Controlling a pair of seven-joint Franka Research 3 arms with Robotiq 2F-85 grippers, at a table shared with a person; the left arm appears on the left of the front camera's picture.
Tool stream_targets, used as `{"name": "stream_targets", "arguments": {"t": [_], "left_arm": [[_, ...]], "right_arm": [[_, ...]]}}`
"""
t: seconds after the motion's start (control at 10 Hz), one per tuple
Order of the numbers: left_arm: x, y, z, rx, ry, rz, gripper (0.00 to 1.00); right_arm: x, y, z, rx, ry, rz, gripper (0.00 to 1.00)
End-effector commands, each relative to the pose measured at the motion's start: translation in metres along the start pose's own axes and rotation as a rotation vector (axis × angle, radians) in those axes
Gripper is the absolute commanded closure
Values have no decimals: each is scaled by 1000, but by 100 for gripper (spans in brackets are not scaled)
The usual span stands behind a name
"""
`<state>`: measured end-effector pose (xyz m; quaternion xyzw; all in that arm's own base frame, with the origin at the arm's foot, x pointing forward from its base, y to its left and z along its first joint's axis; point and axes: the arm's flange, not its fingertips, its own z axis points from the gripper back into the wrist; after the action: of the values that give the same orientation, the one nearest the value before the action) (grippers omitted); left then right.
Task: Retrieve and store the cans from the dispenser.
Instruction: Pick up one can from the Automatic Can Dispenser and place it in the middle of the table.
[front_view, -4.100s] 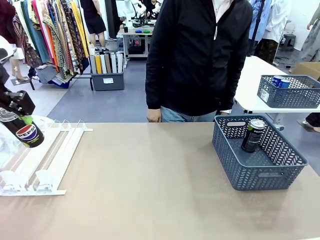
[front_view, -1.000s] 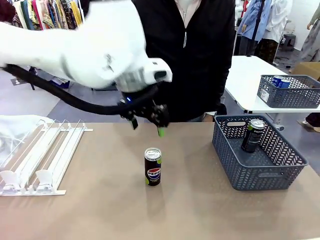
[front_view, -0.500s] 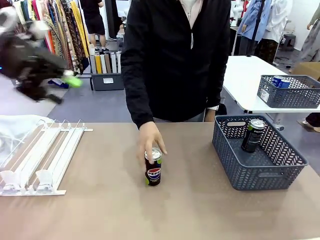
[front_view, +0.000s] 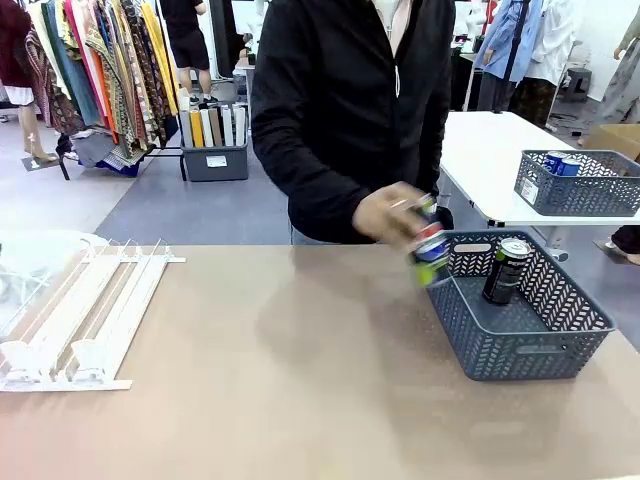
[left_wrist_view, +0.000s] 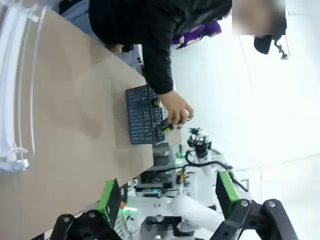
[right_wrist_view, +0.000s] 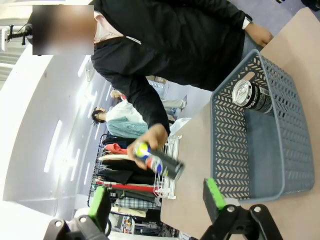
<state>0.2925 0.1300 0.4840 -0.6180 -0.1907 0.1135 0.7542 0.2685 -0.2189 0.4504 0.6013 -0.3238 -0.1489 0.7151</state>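
Hand (front_view: 385, 213) of the person, closed around a dark Pepsi can (front_view: 428, 243), carries it tilted through the air just at the far-left corner of the grey basket (front_view: 530, 350); the blur makes the exact finger placement impossible to tell. The can sits at the hand's outer side, its top toward the palm and its base pointing down at the basket rim, not yet inside. One dark can (front_view: 506, 270) already stands upright in the basket, by the far wall.

Storing looks to be the step in hand: the next move likely calls for lowering the carried can into the free floor beside the standing one without knocking it.

The left gripper (left_wrist_view: 165, 197) has its fingers spread wide with nothing between them, and the right gripper (right_wrist_view: 157, 200) is likewise spread and empty. The dispenser (front_view: 85, 315) lies at the table's left, well apart, its visible lanes showing no cans.
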Motion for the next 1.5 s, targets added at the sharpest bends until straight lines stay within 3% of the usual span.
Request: {"name": "stream_targets", "arguments": {"t": [0.0,1.4], "left_arm": [[-1,-18,-12,25,26,-54,0],[-1,-18,-12,25,26,-54,0]], "right_arm": [[1,3,-2,15,-11,10,0],[1,3,-2,15,-11,10,0]]}}
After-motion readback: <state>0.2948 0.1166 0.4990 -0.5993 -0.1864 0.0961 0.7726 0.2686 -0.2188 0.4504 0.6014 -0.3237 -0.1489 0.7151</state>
